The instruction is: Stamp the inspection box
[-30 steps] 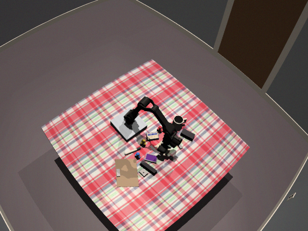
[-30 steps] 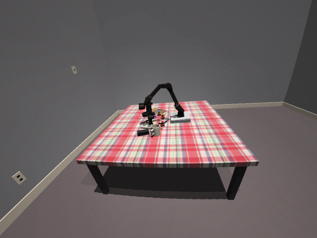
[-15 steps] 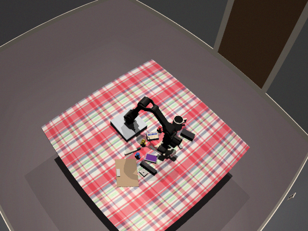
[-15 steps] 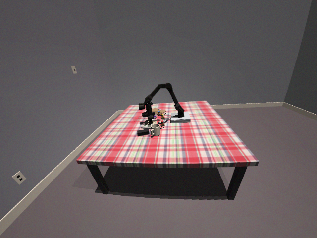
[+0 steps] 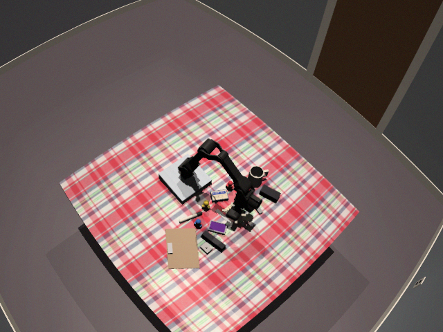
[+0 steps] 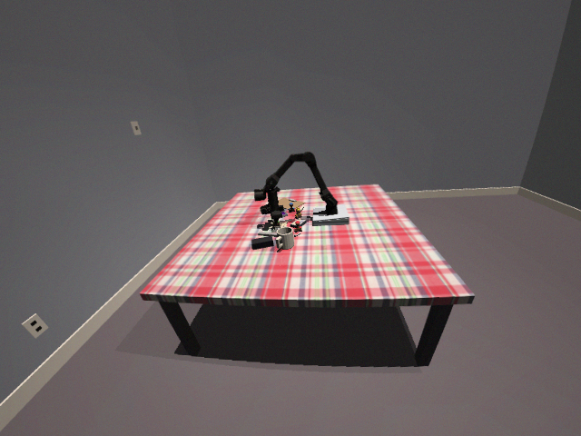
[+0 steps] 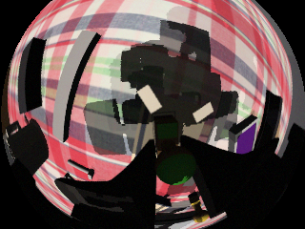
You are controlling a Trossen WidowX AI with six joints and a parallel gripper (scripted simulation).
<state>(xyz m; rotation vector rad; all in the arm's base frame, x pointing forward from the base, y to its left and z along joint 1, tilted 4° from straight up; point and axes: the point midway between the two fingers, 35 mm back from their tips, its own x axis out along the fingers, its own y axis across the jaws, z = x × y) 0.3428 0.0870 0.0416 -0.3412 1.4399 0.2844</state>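
Observation:
My gripper (image 6: pixel 275 225) (image 7: pixel 167 141) points down over the cluttered middle of the table. It is shut on the green-knobbed stamp (image 7: pixel 176 167), seen upright between the fingers in the wrist view. The purple ink pad (image 5: pixel 217 227) (image 7: pixel 246 138) lies beside the gripper, to the right in the wrist view. The stamp's underside is hidden. The card and its inspection box are not clear: the gripper and its dark shadow cover the spot below, and I cannot tell any print or whether the stamp touches anything.
Stamps with red (image 5: pixel 229 185), yellow (image 5: pixel 205 205) and blue (image 5: pixel 198 223) knobs stand nearby. A mug (image 5: pixel 256 175) (image 6: pixel 285 238), a black block (image 5: pixel 270 194) (image 6: pixel 261 242), another black block (image 5: pixel 213 241), a blue-labelled box (image 5: pixel 219 195), a marker (image 5: pixel 190 217) and a brown clipboard (image 5: pixel 182 252) surround the work area.

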